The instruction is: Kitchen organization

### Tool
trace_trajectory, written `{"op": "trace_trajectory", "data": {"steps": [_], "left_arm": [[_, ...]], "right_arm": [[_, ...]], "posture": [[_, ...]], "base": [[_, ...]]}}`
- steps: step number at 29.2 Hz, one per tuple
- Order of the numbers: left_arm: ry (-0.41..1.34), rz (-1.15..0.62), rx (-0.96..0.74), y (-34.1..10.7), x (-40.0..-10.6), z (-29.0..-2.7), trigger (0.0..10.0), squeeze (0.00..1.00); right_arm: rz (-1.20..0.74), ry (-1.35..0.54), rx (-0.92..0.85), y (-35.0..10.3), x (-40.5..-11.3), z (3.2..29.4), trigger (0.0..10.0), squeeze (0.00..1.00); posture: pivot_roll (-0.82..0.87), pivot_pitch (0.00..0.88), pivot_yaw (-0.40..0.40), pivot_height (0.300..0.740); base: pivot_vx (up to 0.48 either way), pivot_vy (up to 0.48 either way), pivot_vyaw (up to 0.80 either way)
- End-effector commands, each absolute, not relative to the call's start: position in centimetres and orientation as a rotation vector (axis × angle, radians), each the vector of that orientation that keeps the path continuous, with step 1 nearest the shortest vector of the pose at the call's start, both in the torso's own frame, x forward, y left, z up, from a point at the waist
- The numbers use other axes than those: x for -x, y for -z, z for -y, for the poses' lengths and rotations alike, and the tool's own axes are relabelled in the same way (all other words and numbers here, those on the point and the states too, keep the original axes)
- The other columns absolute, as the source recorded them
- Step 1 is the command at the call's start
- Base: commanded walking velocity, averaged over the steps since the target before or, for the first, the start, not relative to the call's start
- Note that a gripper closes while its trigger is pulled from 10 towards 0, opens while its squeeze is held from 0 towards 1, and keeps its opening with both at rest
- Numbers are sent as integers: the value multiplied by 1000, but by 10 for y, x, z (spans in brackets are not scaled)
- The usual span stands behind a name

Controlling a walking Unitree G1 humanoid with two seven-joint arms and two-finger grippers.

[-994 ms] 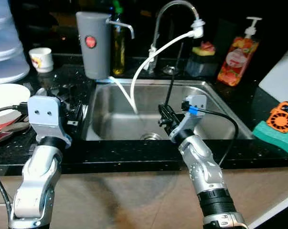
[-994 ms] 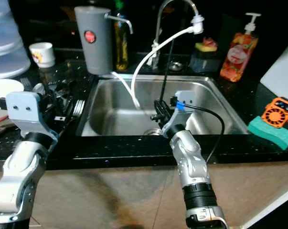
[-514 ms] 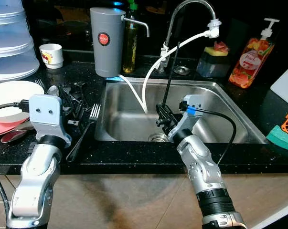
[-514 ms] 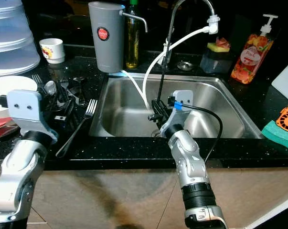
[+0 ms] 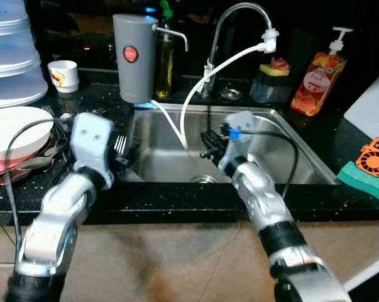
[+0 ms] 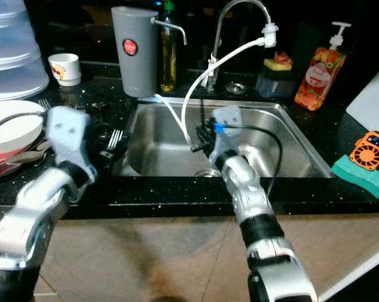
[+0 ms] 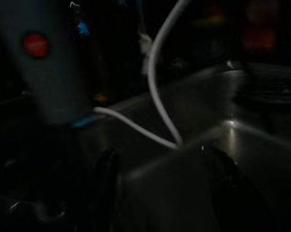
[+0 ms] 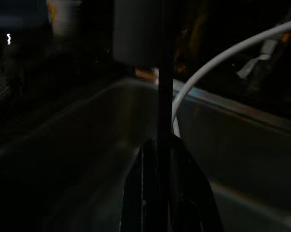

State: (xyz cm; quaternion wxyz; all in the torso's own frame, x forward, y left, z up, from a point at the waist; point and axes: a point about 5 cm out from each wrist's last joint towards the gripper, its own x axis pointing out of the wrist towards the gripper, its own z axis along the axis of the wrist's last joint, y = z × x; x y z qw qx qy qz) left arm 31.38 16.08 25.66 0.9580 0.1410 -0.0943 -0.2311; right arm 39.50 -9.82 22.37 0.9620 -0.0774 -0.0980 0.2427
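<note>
Thin black rod-like utensil (image 8: 164, 87) stands upright, pinched between the closed black fingers of the right gripper (image 5: 209, 143) over the stainless steel sink basin (image 5: 271, 160). White hose (image 5: 195, 88) curves just beyond it. Left gripper (image 5: 123, 154) hovers beside a silver fork (image 6: 114, 139); its finger spacing is unclear.

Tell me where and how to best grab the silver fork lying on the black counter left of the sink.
Grip the silver fork by its thin handle, though the left gripper hides most of it. The tines point toward the back wall near the steel sink rim, so come from above, fingers across the handle, since it lies flat on the black counter.
</note>
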Motion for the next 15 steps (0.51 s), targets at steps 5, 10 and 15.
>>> {"op": "trace_trajectory", "data": {"steps": [5,10,15], "left_arm": [[480,70,-301,-258,-332,-173,10000,0],[502,-5,-285,-256,-330,-178,10000,0],[551,-41,-287,-248,-322,-180,10000,0]], "right_arm": [[80,-539,427,-212,-405,99,10000,0],[4,-505,579,-204,-410,104,10000,0],[-33,-481,637,-199,-411,107,10000,0]], "posture": [[91,103,-90,740],[99,127,-92,740],[115,163,-100,740]], "base": [[0,0,0],[0,0,0],[0,0,0]]}}
